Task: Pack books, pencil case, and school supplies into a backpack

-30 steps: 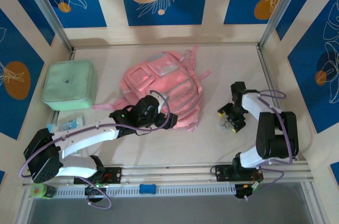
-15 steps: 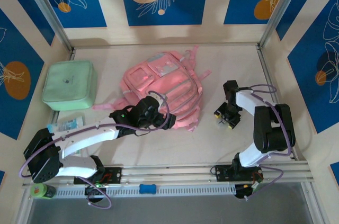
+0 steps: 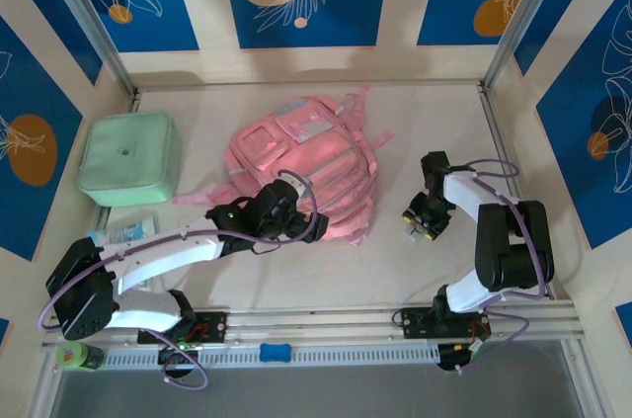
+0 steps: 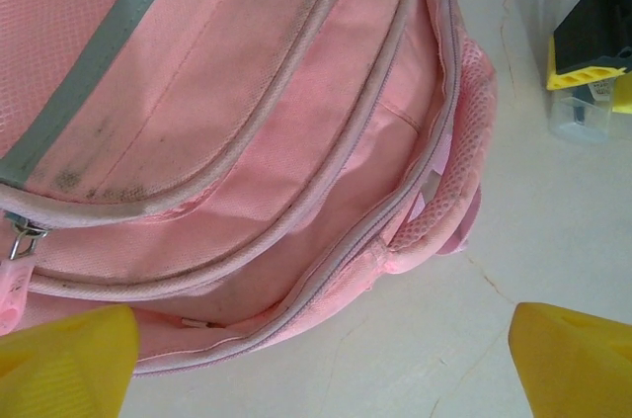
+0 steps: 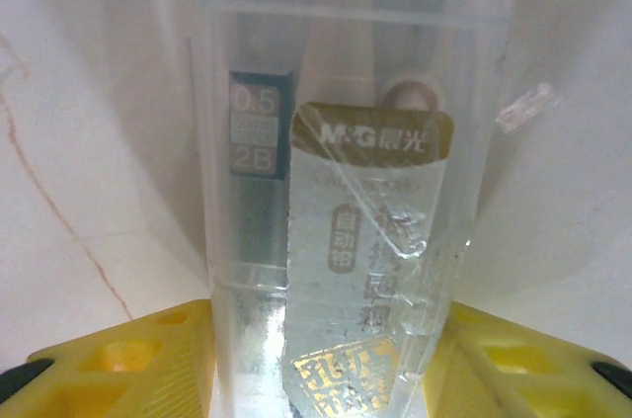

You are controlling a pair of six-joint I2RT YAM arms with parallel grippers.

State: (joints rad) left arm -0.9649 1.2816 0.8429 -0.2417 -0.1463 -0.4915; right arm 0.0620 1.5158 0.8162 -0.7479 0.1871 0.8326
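From above, the right gripper (image 3: 423, 224) has shifted a little toward the pink backpack (image 3: 306, 156) and sits low on the worktop (image 3: 434, 131) just right of it. The left gripper (image 3: 301, 223) hovers over the bag's near edge, hardly moved. At the left wrist, the left gripper (image 4: 321, 359) is spread wide and empty above the backpack (image 4: 247, 122), whose zipped compartment (image 4: 296, 270) gapes open. A clear lead box (image 4: 581, 120) lies at far right. At the right wrist, the right gripper (image 5: 331, 378) has narrowed onto that clear lead box (image 5: 336, 240), and its yellow fingers (image 5: 128, 359) look pressed against both sides. This supply seems ready to lift toward the opening.
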